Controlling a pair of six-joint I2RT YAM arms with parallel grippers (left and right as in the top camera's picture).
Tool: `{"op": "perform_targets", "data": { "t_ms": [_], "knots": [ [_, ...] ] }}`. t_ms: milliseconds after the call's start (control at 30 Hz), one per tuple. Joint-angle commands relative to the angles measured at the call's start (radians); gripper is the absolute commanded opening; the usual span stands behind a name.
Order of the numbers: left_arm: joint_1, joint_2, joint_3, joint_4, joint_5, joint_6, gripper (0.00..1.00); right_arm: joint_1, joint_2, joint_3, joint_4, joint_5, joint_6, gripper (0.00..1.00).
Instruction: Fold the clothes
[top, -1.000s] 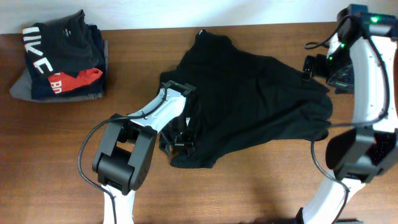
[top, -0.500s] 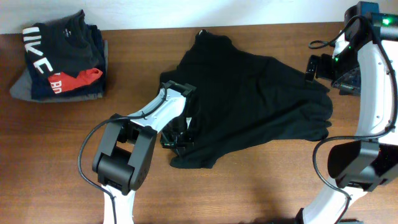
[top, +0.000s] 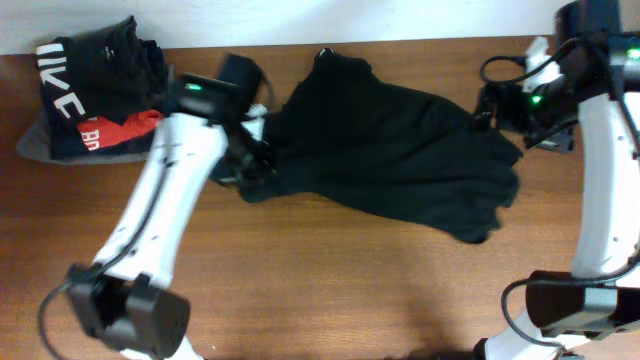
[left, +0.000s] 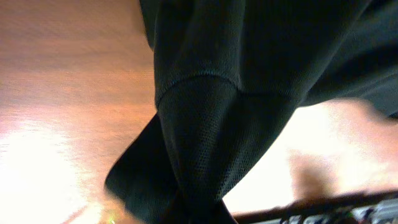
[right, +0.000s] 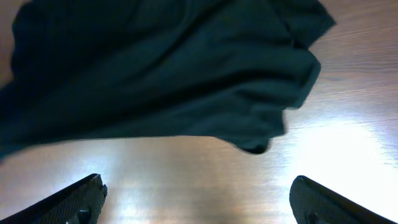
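Black soft-fabric long-sleeved garment (top: 400, 160) lies crumpled across the far middle of the brown wooden table (top: 330, 290). I see my left gripper (top: 252, 168) clamped together on its left edge, a bunched fold of the knit filling the left wrist view. My right gripper (right: 198, 182) hangs by the garment's right side with its fingers wide apart and nothing between them, and a folded stack of dark, red and grey clothes (top: 95, 110) sits apart at the far left corner.

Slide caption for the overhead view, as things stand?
Left end effector shut on the black garment lying on the wooden table; right end effector open near its right edge.
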Motion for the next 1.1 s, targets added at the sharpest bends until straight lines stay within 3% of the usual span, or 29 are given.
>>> {"op": "perform_targets", "data": {
  "t_ms": [0, 300, 567, 667, 900, 1067],
  "knots": [
    [0.053, -0.061, 0.092, -0.036, -0.026, 0.009, 0.0, 0.072, -0.013, -0.026, -0.006, -0.019, -0.007, 0.99],
    [0.071, -0.093, 0.191, -0.092, -0.083, 0.008, 0.01, 0.241, -0.013, -0.062, -0.006, -0.027, 0.016, 0.99],
    [0.071, -0.064, 0.191, -0.1, -0.232, -0.052, 0.01, 0.376, -0.018, -0.306, 0.009, -0.025, 0.138, 0.99],
    [0.072, -0.055, 0.191, -0.106, -0.269, -0.084, 0.0, 0.398, -0.04, -0.365, 0.042, 0.085, 0.253, 0.99],
    [0.09, -0.042, 0.191, -0.122, -0.336, -0.12, 0.02, 0.399, -0.197, -0.428, 0.024, 0.152, 0.352, 0.99],
    [0.098, -0.042, 0.191, -0.121, -0.332, -0.12, 0.02, 0.4, -0.368, -0.642, 0.099, 0.121, 0.365, 0.99]
  ]
}}
